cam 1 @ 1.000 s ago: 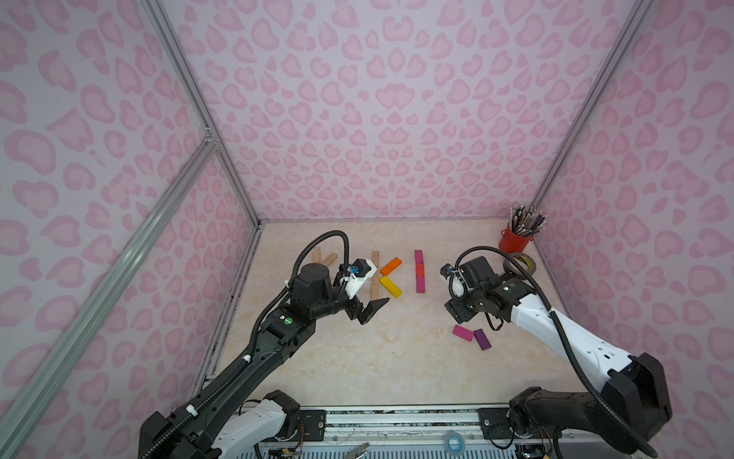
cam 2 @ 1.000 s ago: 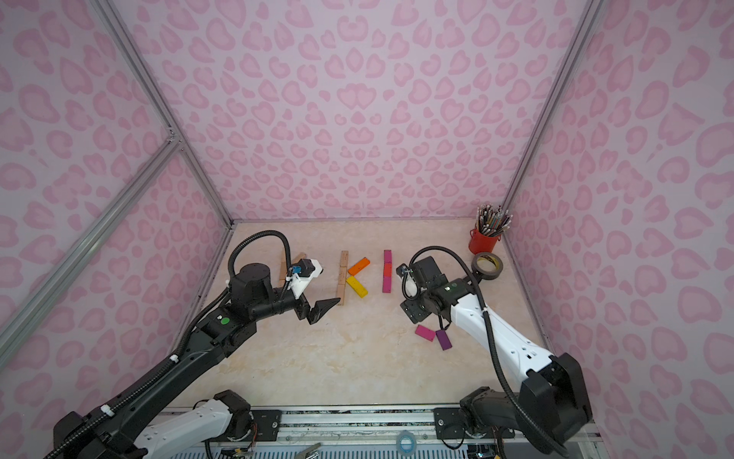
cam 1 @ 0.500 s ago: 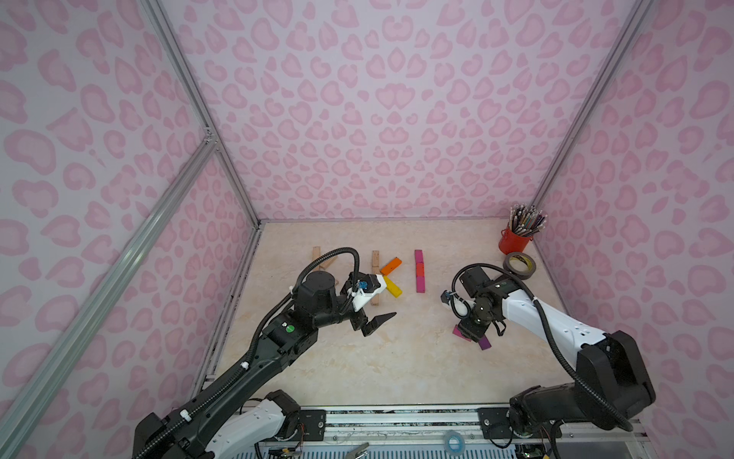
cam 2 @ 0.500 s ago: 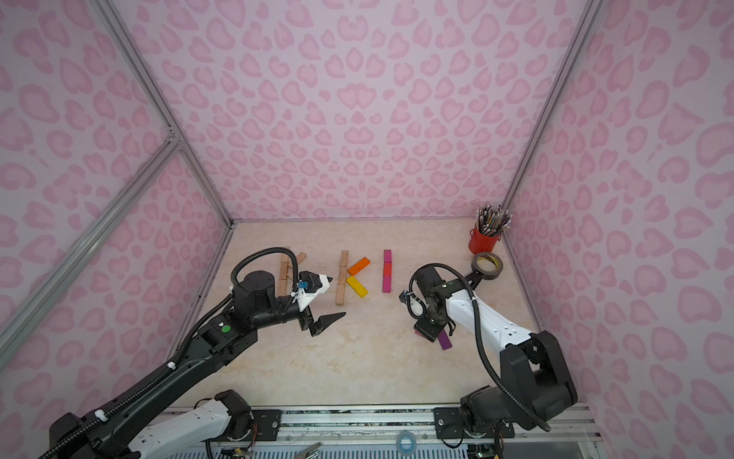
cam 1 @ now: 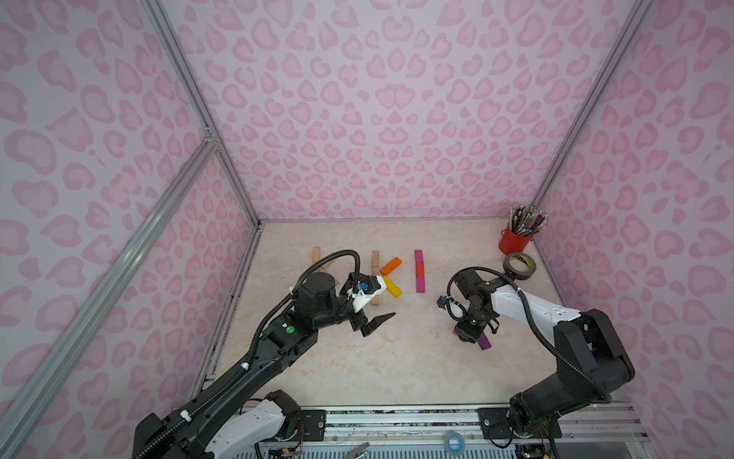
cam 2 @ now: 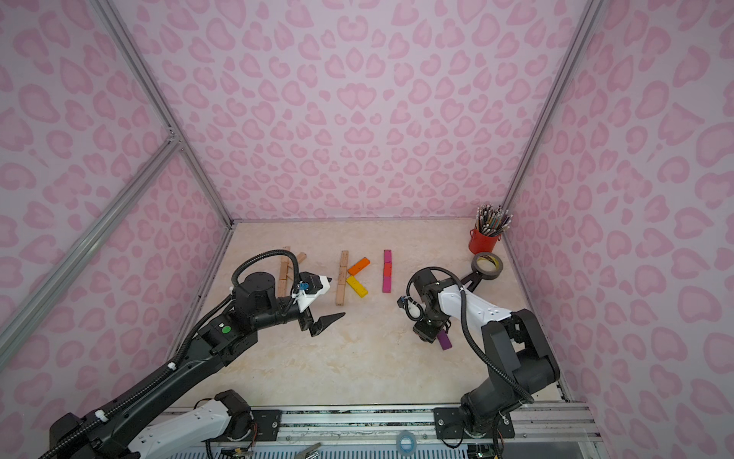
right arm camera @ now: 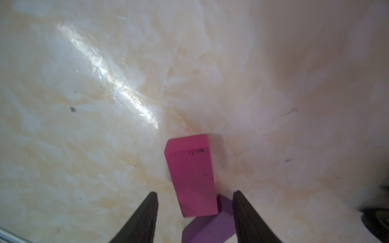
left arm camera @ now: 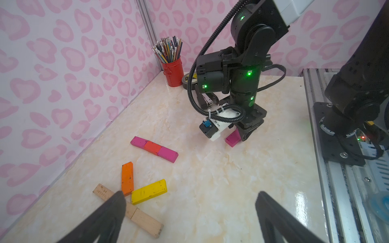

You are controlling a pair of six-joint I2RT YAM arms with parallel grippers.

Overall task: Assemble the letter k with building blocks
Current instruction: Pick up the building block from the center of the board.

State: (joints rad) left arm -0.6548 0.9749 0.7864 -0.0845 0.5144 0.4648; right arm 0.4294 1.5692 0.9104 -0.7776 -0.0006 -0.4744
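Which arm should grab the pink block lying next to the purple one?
Right. The right hand is down over the pink block, one finger on each side, with the purple block just beside it. The left hand hangs open farther away, near the yellow block.

The walls (cam 1: 357,119) are pale lilac strewn with pink heart-like blotches; the table (cam 1: 357,369) is glossy cream with tan marbling; the cup (cam 1: 512,243) is bright red, its pencils (cam 1: 526,216) many-coloured; the tape roll (cam 1: 519,265) just beside the cup is dark grey. Farther from the cup, a strip (cam 1: 419,271) runs magenta, red, magenta; beyond it, an orange block (cam 1: 391,266), a yellow block (cam 1: 394,288), and a plain wood bar (cam 1: 375,262) speckled with dots. Well apart from the cup, a magenta block (right arm camera: 191,176) with dark scuffs, and a purple block (right arm camera: 210,227).
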